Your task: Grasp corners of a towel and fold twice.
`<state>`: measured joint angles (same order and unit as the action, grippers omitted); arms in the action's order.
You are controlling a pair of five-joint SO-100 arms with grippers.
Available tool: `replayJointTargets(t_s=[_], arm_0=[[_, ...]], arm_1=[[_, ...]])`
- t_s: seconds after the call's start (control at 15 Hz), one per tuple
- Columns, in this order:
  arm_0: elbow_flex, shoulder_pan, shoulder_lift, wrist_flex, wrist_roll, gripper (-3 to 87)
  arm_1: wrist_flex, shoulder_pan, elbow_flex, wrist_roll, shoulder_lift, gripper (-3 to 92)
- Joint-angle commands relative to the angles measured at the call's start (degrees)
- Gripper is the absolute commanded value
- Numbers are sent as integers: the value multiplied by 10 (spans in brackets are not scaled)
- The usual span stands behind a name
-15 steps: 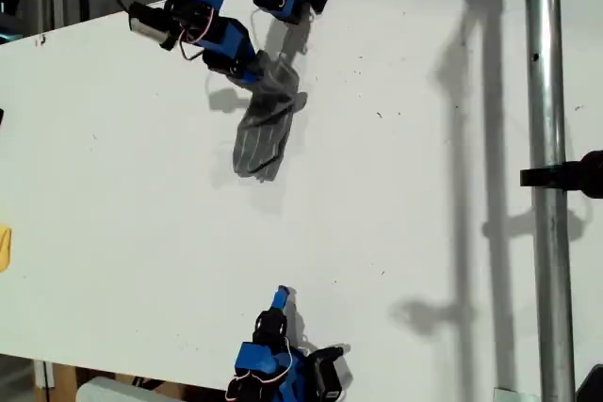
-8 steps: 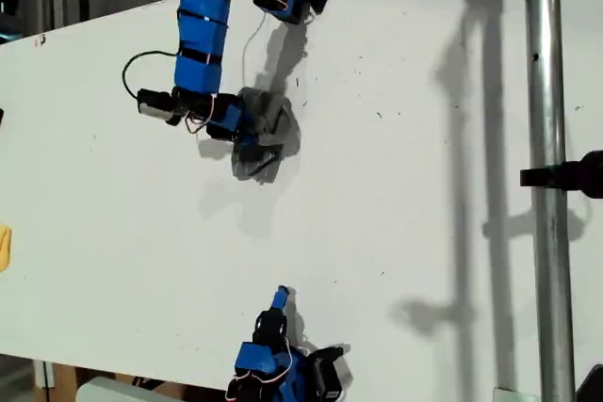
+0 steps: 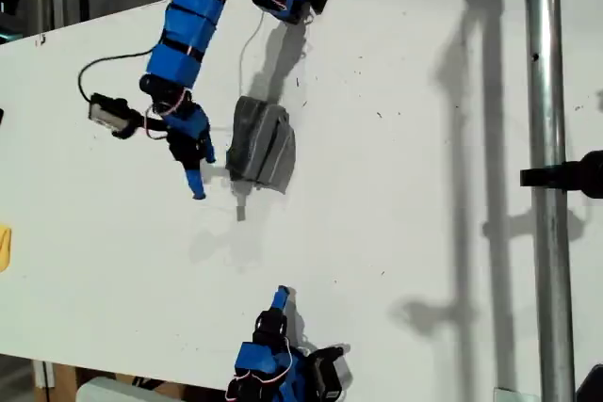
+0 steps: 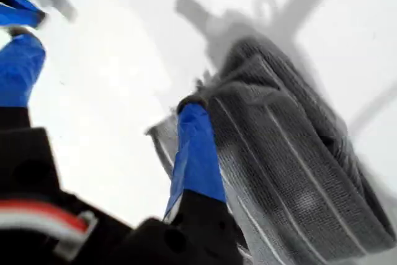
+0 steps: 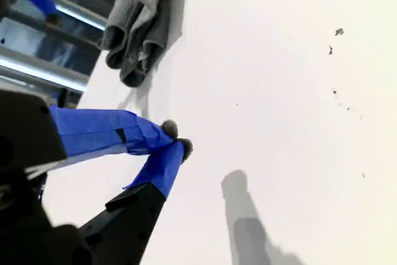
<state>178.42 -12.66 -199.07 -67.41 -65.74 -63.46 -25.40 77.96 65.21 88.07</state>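
You have the grey white-striped soft cloth towel [image 3: 261, 145] lying bunched at table centre; my first gripper [image 3: 195, 173], at its 9 o'clock, stands spread and empty. My second gripper [image 5: 175, 139], tips pressed together, holds nothing.

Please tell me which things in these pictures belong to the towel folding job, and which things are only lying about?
Belong to the job:
- the towel, a folded bundle
- my first gripper, open beside it
- my second gripper, shut, empty

Only lying about:
- metal pole
- yellow object at the exterior view's left edge
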Motion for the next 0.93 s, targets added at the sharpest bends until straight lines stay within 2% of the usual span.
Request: replayJointTargets(t_s=[0.0, 0.13, 0.2, 0.33, 0.4, 0.53, 0.67, 0.8, 0.87], arm_0=[[3, 0, -3, 3, -11, -12], [3, -5, -3, -9, -63, -13], [3, -9, -3, -22, -99, -13], [3, -21, -3, -61, -252, -8], [3, -27, -3, -65, -245, -6], [3, -40, -3, -66, -139, -6], [3, -43, -3, -66, -15, -6], [3, -41, -2, -66, 113, -8], [3, -41, -2, -66, 109, -10]], arm_1=[[2, -28, 89, -17, 171, 145], [-8, -18, 248, -1, 295, 23], [-11, -4, 344, 20, 356, 20], [-15, 17, 547, 78, 485, 20], [-16, 27, 646, 105, 578, 15], [-76, 40, 794, 152, 788, -3], [-202, 52, 879, 209, 1009, 4], [-203, 85, 875, 214, 1004, 54], [-205, 102, 870, 213, 1004, 60]])
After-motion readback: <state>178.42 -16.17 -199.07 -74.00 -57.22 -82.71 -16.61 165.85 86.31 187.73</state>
